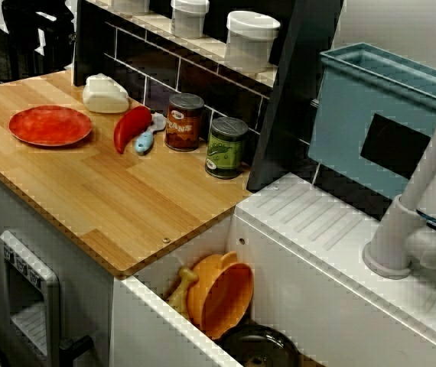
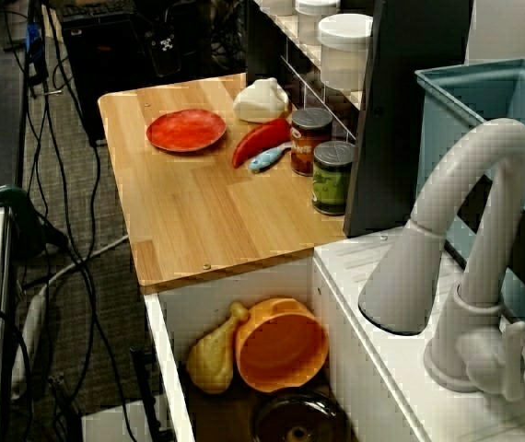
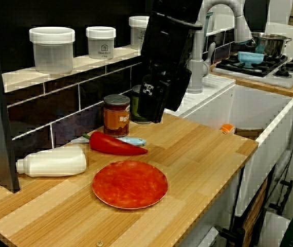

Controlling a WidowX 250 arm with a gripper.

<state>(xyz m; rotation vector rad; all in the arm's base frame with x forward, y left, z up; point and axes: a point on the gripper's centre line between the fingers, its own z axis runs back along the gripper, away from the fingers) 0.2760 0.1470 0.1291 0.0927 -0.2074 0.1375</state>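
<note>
In the view from the counter's end, the black gripper (image 3: 151, 116) hangs above the wooden counter (image 3: 203, 154), seen from its back, so its fingers do not show. It is nearest the red plate and hides most of the green can behind it. A red pepper (image 3: 116, 145) lies before the red can, with a small light-blue piece (image 3: 132, 140) against it. A red plate (image 3: 129, 183) sits nearer the front edge and a white bottle (image 3: 54, 161) lies on its side at the left. The high view shows the plate (image 1: 50, 125), pepper (image 1: 131, 128) and both cans (image 1: 184, 121) (image 1: 226, 147), and the gripper.
The sink beside the counter holds an orange bowl (image 2: 281, 343), a toy drumstick (image 2: 212, 354) and a dark pot (image 2: 299, 419). A white faucet (image 2: 465, 230) and a blue rack (image 1: 386, 115) stand beyond it. Lidded jars (image 3: 52, 49) line the tiled shelf.
</note>
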